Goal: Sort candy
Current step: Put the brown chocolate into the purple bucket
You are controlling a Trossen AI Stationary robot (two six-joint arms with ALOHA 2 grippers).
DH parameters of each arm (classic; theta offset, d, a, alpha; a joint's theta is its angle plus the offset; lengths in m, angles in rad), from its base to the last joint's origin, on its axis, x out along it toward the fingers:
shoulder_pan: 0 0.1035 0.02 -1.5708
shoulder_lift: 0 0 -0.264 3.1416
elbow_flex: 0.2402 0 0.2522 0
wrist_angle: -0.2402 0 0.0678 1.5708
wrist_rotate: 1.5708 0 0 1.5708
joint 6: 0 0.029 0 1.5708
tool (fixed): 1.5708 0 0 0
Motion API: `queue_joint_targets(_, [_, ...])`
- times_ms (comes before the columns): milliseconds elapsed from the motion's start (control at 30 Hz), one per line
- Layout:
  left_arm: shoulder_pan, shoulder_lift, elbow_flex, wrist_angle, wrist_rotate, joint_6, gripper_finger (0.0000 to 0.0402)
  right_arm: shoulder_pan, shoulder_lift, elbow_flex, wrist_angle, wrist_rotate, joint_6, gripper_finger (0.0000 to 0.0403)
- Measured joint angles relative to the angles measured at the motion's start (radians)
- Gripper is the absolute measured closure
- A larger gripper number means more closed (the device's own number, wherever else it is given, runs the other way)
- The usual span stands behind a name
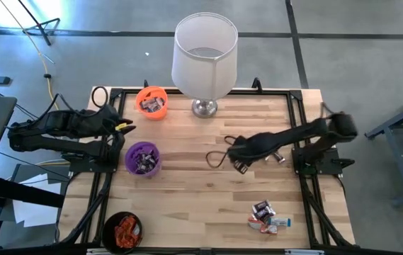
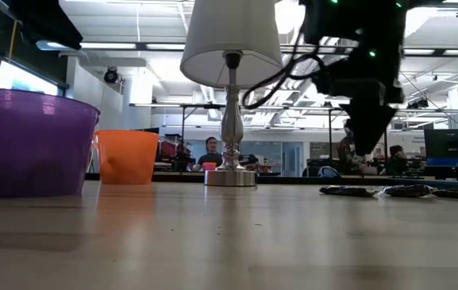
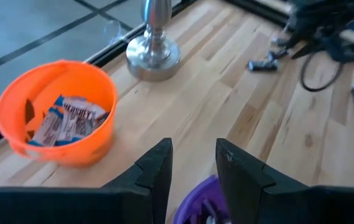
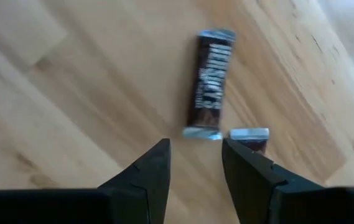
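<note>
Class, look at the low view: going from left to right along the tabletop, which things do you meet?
Purple cup → orange cup → lamp → dark candy wrappers lying flat at the right.

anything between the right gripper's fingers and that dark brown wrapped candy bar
Nothing: in the right wrist view only bare wooden tabletop separates the open right gripper from the dark brown wrapped candy bar.

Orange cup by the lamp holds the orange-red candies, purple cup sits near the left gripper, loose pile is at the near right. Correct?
Not quite. The orange cup holds silver-white-blue candies, as the left wrist view shows. The rest stands: it sits by the lamp, the purple cup is near the left gripper, loose pile near right.
</note>
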Motion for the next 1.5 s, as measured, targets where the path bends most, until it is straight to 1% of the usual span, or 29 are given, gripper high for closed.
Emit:
queue_joint_targets(100, [0.0,0.0,0.0,0.042,0.0,-0.001,0.0292,-0.035,-0.091,-0.115,0.129,-0.009,0.022,0.0265])
queue_joint_targets(200, [0.0,0.0,0.0,0.081,0.0,-0.001,0.0292,-0.082,-0.147,-0.202,0.237,-0.015,0.03,0.0265])
queue_joint_targets(300, [0.0,0.001,0.0,0.094,0.0,-0.001,0.0292,-0.133,-0.163,-0.262,0.307,-0.041,0.01,0.0265])
queue_joint_targets(467, [0.0,0.001,0.0,0.095,0.0,-0.002,0.0292,-0.203,-0.162,-0.343,0.456,-0.139,-0.034,0.0265])
queue_joint_targets(600, [0.0,0.001,0.0,0.095,-0.001,-0.002,0.0292,-0.244,-0.162,-0.376,0.507,-0.194,-0.042,0.0265])
queue_joint_targets(767, [0.0,0.001,0.0,0.095,-0.002,-0.002,0.0292,-0.262,-0.157,-0.404,0.553,-0.21,-0.042,0.0265])
queue_joint_targets(967, [0.0,0.001,0.0,0.095,-0.002,-0.001,0.0292,-0.263,-0.082,-0.436,0.663,-0.255,-0.033,0.0265])
queue_joint_targets(1033, [0.0,0.001,0.0,0.095,-0.002,-0.001,0.0292,-0.263,-0.055,-0.432,0.689,-0.255,-0.034,0.0265])
queue_joint_targets(1133, [0.0,0.001,0.0,0.095,-0.002,-0.001,0.0292,-0.262,-0.049,-0.433,0.701,-0.236,-0.033,0.0266])
queue_joint_targets(1200, [0.0,0.001,0.0,0.095,-0.003,-0.001,0.0292,-0.262,-0.055,-0.436,0.708,-0.235,-0.033,0.0275])
queue_joint_targets(1267, [0.0,0.001,0.0,0.095,-0.003,-0.001,0.0292,-0.262,-0.055,-0.428,0.701,-0.235,-0.021,0.0293])
queue_joint_targets(1333, [0.0,0.001,0.0,0.095,-0.003,-0.001,0.0292,-0.262,-0.054,-0.419,0.695,-0.242,-0.013,0.0322])
queue_joint_targets(1433, [0.0,0.001,0.0,0.095,-0.003,-0.001,0.0292,-0.262,-0.052,-0.405,0.693,-0.248,-0.008,0.0379])
queue_joint_targets(1500, [0.0,0.001,0.0,0.094,-0.003,-0.001,0.0292,-0.259,-0.051,-0.388,0.692,-0.255,-0.004,0.0389])
